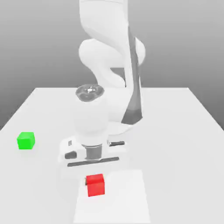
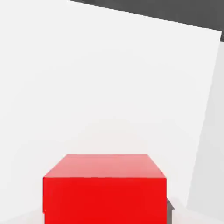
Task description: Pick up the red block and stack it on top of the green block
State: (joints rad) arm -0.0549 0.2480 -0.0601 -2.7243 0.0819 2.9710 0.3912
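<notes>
- Green block (image 1: 26, 141) sits on the white counter (image 1: 183, 131), well apart from the red block (image 1: 95, 184), toward the exterior view's left and farther back.
- Red block lies directly under the hand; grasp step underway, though whether the fingers (image 2: 169, 205) are clamped on it I cannot tell.
- Next move, by my judgement: lift straight up, carry toward the green block.
- Writing, labels: none legible.

Plain red block (image 1: 95, 184), plain green block (image 1: 26, 141), white table (image 1: 183, 131).

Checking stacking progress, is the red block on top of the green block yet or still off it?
Off. The red block sits under the arm, the green block apart toward the exterior view's left with its top bare.
</notes>
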